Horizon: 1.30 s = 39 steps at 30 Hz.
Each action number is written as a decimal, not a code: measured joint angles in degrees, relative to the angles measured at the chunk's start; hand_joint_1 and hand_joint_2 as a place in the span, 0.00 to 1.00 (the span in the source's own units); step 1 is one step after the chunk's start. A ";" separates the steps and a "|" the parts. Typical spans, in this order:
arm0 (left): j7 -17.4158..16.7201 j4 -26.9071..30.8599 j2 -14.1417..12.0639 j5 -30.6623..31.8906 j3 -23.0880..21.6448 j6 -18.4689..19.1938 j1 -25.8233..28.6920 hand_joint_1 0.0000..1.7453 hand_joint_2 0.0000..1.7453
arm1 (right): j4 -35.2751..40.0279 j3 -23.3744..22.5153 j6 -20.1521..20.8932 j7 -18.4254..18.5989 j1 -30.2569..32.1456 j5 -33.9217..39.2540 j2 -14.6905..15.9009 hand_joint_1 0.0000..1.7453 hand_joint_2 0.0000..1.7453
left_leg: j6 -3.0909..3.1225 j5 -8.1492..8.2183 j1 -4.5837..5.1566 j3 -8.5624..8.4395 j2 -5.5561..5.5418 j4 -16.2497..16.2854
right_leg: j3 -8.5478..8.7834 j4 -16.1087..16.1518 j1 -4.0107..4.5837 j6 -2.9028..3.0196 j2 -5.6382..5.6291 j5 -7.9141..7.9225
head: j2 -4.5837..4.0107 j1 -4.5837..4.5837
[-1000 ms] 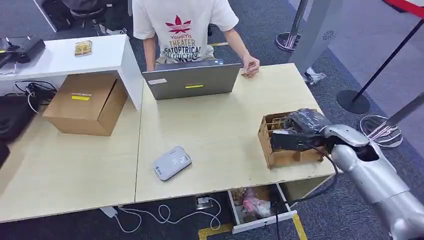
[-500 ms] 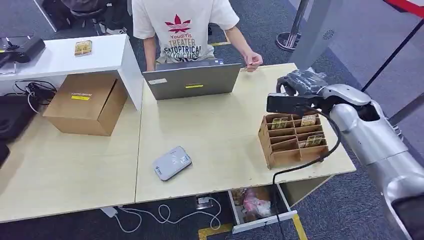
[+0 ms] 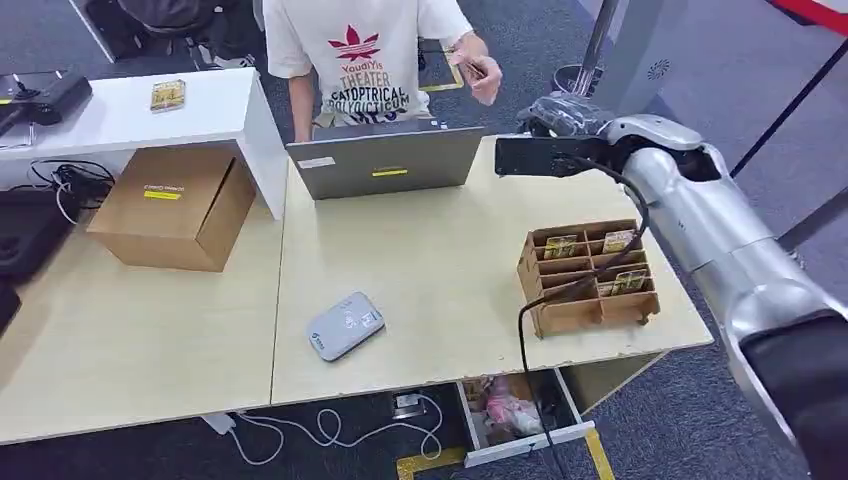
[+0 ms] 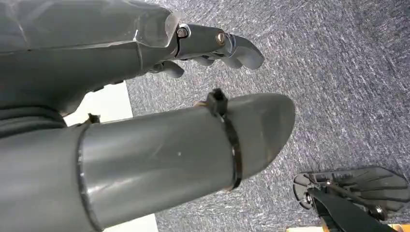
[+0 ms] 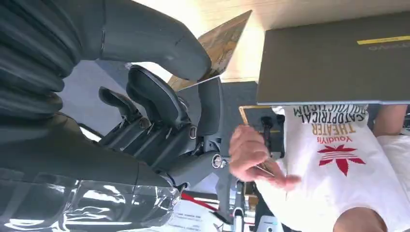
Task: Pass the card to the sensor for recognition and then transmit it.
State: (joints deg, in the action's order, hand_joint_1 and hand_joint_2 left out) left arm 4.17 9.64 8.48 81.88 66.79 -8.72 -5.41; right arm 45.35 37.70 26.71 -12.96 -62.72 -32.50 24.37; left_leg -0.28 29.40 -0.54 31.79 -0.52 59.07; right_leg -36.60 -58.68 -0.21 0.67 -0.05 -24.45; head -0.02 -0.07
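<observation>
My right hand (image 3: 560, 125) is raised over the table's far right corner, beside the laptop (image 3: 385, 160). It pinches a tan printed card (image 5: 220, 43) between the thumb and the dark fingers (image 5: 159, 104). A person's hand (image 3: 475, 68) is lifted close to it, and I cannot tell whether the two touch. The grey-white sensor (image 3: 345, 325) lies flat near the table's front, well left of my hand. The brown card box (image 3: 585, 275) stands below my right arm with several cards in its slots. My left hand (image 4: 212, 43) hangs over the carpet, holding nothing.
A person in a white shirt (image 3: 365, 60) stands behind the laptop. A cardboard box (image 3: 175, 205) sits at the left under a white shelf (image 3: 130, 110). An open drawer (image 3: 515, 410) juts out below the table's front. Barrier posts (image 3: 705, 195) stand at the right.
My right arm has risen from the card box and swung away toward the person, carrying a card. The person's hand has lifted off the table toward it.
</observation>
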 joint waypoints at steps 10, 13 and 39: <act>-1.02 0.00 -0.02 0.50 -0.39 0.22 -0.14 0.00 0.00 | -3.90 0.96 -0.33 1.01 -2.86 1.33 -3.46 1.00 1.00 | 0.00 0.00 0.01 0.00 0.05 0.00 | 0.00 0.01 -0.01 0.00 -0.02 0.01 | 0.00 0.00; -1.36 0.00 -0.02 0.55 -0.70 0.28 -0.22 0.00 0.00 | -6.41 1.45 -0.72 1.57 -4.59 1.75 -5.64 1.00 1.00 | -0.02 -0.01 0.01 -0.03 0.06 0.00 | 0.00 0.00 0.01 0.02 -0.03 0.02 | 0.00 0.00; -2.21 0.00 -0.02 -1.20 -0.92 -0.48 0.24 0.00 0.00 | -16.50 1.77 -2.12 4.92 -9.68 0.81 -17.73 0.00 1.00 | -0.07 -0.05 0.00 -0.03 0.00 0.00 | 0.00 -0.03 0.03 0.02 -0.02 0.02 | 0.00 0.00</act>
State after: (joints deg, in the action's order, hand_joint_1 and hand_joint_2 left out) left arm 1.97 9.64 8.46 80.67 65.88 -9.20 -5.17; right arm 28.85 39.47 24.59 -8.04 -72.40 -31.69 6.64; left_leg -0.35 29.35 -0.54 31.76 -0.51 59.08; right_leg -36.60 -58.71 -0.19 0.69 -0.07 -24.43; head -0.02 -0.07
